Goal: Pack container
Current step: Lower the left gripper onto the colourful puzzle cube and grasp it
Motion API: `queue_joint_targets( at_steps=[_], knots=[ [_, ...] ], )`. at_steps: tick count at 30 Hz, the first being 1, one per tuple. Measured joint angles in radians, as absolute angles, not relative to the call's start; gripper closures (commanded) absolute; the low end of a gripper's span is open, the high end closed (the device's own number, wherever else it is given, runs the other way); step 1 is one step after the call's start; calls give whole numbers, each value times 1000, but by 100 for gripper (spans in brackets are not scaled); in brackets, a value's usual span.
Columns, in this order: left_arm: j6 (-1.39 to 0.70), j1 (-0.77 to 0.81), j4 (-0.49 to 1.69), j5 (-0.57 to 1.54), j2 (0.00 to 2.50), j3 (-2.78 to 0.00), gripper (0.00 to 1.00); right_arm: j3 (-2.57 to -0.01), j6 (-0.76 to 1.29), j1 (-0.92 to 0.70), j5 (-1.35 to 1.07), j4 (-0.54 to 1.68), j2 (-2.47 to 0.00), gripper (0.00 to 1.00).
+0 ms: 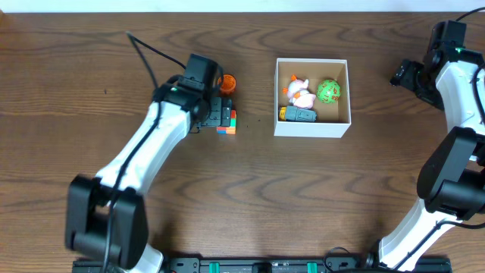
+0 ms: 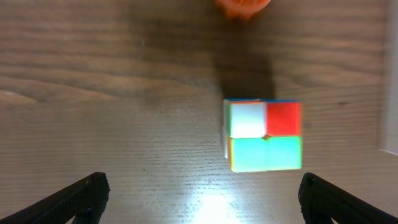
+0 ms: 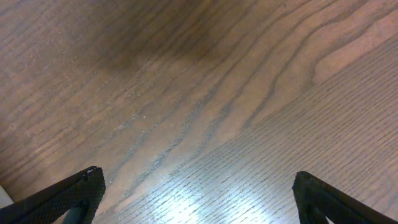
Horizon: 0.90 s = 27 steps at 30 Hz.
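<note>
Overhead, container (image 1: 311, 128) between left end effector (image 1: 219, 114) and right end effector (image 1: 400, 74), both spread apart

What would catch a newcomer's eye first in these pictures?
The white-walled container, right of centre in the overhead view, holds a white-and-pink toy, a green toy and a grey toy. Left of it, the open left gripper hangs over a bright multicoloured puzzle cube, with a small orange object just beyond.
</note>
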State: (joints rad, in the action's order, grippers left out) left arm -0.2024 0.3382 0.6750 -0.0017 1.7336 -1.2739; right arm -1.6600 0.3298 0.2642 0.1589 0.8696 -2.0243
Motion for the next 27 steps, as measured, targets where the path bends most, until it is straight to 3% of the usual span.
queue_joint_targets(
  at_steps=[11, 27],
  knots=[
    [-210, 378, 539, 28, 1820, -1274, 2, -1660, 330, 264, 159, 870, -2024, 1],
    [-300, 397, 533, -7, 1885, -1274, 2, -1660, 330, 264, 159, 870, -2024, 1]
  ],
)
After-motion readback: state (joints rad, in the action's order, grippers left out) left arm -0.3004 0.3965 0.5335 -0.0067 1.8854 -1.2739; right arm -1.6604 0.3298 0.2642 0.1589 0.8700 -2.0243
